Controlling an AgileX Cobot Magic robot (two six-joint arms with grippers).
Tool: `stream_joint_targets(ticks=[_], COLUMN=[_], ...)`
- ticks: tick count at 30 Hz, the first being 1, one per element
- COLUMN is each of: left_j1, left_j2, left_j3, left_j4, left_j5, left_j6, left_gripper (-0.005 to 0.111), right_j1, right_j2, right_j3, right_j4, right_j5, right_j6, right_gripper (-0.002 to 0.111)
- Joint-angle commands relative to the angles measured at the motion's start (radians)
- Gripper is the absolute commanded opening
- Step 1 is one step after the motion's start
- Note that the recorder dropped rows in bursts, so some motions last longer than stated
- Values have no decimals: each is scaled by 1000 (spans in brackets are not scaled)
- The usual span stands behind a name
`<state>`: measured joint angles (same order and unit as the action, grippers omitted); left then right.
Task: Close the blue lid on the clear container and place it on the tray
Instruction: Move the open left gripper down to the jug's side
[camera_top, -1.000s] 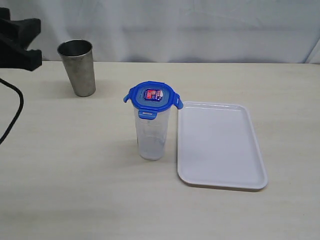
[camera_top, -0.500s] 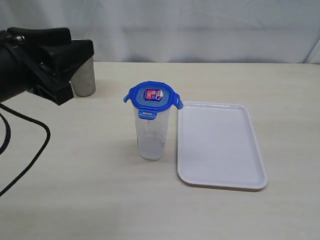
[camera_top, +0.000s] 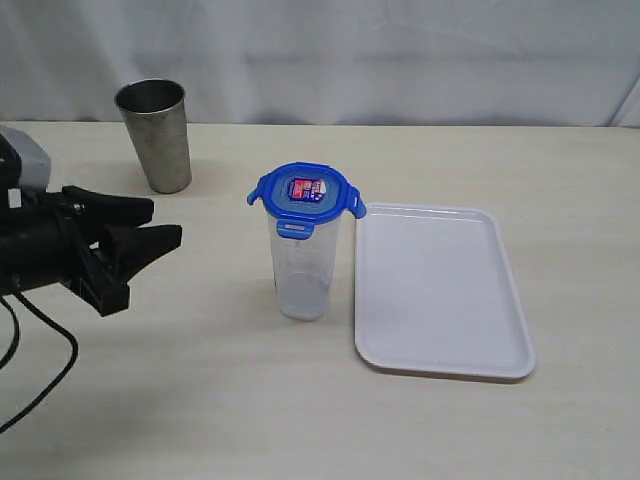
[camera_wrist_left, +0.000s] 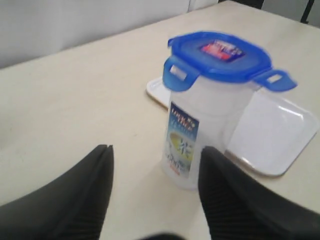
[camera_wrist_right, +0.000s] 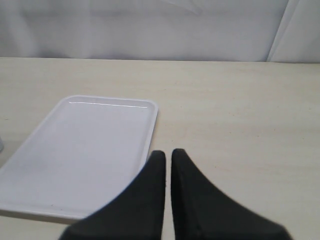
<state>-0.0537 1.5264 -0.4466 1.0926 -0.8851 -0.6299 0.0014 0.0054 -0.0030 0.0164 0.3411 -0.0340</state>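
Standing on the pale wooden table (camera_top: 200, 400): one tall translucent plastic tumbler-shaped container (camera_top: 300, 278) with a printed side label, upright.

Lid: small rounded blue plastic lid (camera_top: 305, 193) with a colourful sticker on top, seated on the container's mouth. Its side flaps jut outward.

Left pincer (camera_top: 160, 222): black fingers half open, holding nothing. The container (camera_wrist_left: 200, 140) and its lid (camera_wrist_left: 220, 55) stand ahead of the left pincer (camera_wrist_left: 156, 155), roughly in line with its gap and apart from both fingertips.

Tray: flat white rectangular plastic tray (camera_top: 440, 290) with a low rim, lying beyond the container from the left pincer and just beside it (camera_wrist_left: 280, 130). It carries nothing.

Right pincer (camera_wrist_right: 168, 152): black fingers pressed almost together, gripping nothing; the tray (camera_wrist_right: 85, 150) lies ahead of its tips.

Grey steel cup (camera_top: 155, 135): upright, well to the side of the left pincer.
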Motion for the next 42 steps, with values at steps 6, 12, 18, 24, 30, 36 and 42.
stream_joint_targets(ticks=[6, 12, 18, 24, 30, 36, 42], left_j1=[7, 7, 5, 5, 5, 5, 5], left_j2=[186, 186, 192, 259, 415, 593, 706], left_j3=[3, 3, 3, 3, -5, -145, -330], left_j4=[-95, -108, -92, -58, -210, -98, 99], left_j5=[-119, -129, -131, -239, -333, -332, -329], left_j6=[144, 296, 210, 450, 603, 637, 622], left_gripper=[50, 78, 105, 105, 105, 105, 105], right_j1=[1, 1, 1, 1, 1, 1, 1], right_j2=[-5, -5, -5, -5, -5, -5, -5], right_j3=[3, 3, 3, 3, 3, 3, 3], right_j4=[2, 2, 2, 2, 2, 2, 2], right_j5=[2, 2, 2, 2, 2, 2, 2], right_j6=[5, 5, 5, 5, 5, 5, 5], right_gripper=[5, 5, 5, 5, 5, 5, 5])
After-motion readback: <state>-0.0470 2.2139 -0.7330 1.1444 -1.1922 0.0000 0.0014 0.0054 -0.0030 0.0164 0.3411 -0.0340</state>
